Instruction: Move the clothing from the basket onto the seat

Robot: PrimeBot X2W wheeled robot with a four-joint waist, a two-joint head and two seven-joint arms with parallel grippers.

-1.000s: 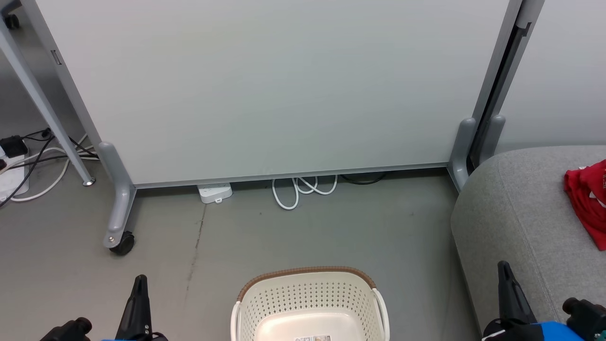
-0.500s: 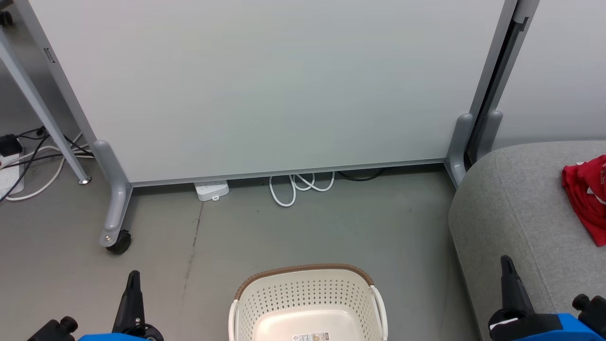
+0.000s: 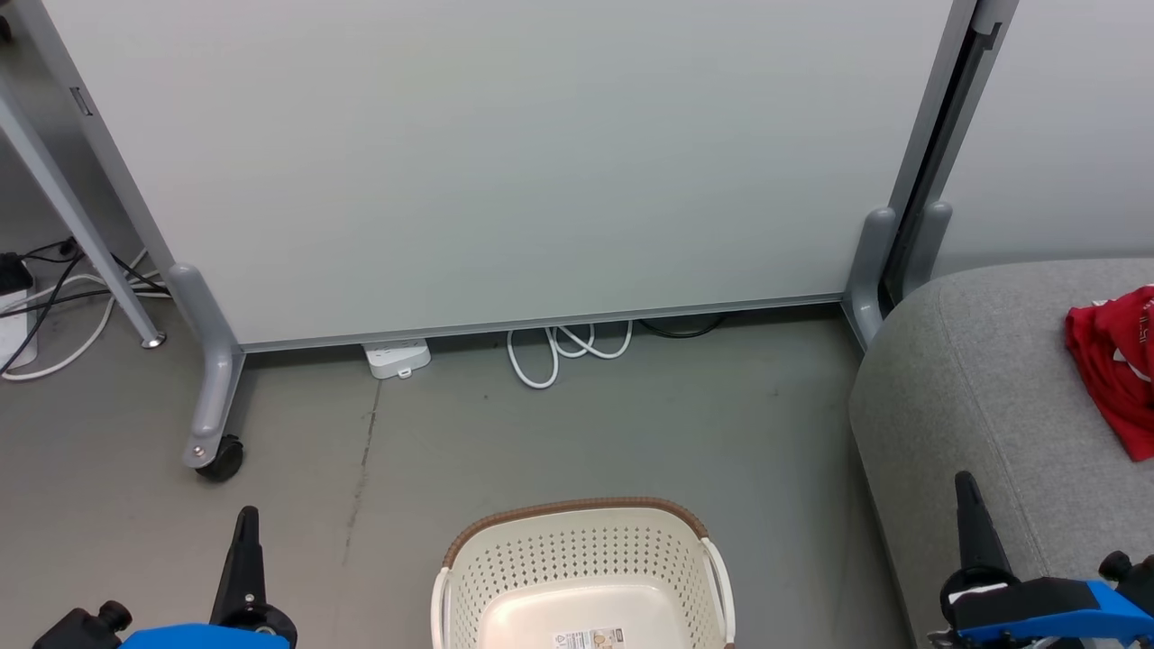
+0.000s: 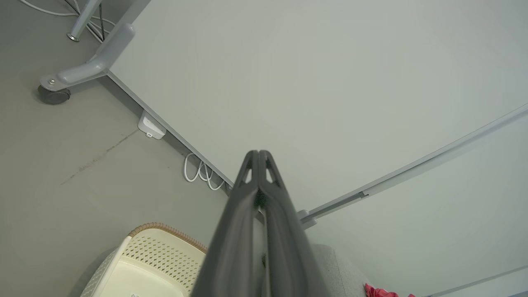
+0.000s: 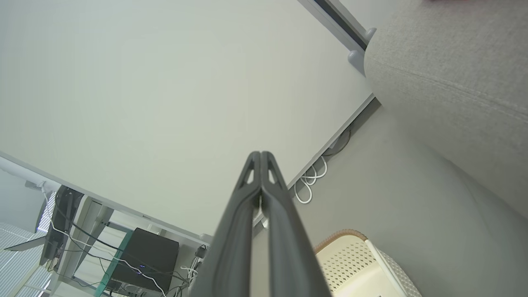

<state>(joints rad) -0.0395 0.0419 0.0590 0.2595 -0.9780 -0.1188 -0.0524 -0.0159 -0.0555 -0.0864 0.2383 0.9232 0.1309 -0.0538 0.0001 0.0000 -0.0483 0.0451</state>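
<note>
The cream basket [image 3: 577, 527] with its brown rim stands on the floor at the bottom middle of the head view, its base bare but for a label. Red clothing [image 3: 1113, 361] lies on the grey seat [image 3: 974, 406] at the right edge. My left gripper [image 3: 245, 523] is shut at the lower left, left of the basket. My right gripper [image 3: 966, 491] is shut at the lower right, in front of the seat's near corner. In the left wrist view, shut fingers [image 4: 251, 194] point over the basket [image 4: 156, 251] toward the partition. The right wrist view has the fingers [image 5: 264, 194] pressed together, basket [image 5: 350, 255] below.
A pale rolling partition [image 3: 505, 162] on grey castor feet [image 3: 212, 397] stands across the floor behind the basket. A white power strip [image 3: 397, 358] and coiled white cable [image 3: 563, 347] lie at its base. More cables [image 3: 54, 306] and a table leg sit far left.
The whole head view has shifted slightly, so the camera has moved. Both grippers sit a little higher in it and stay shut.
</note>
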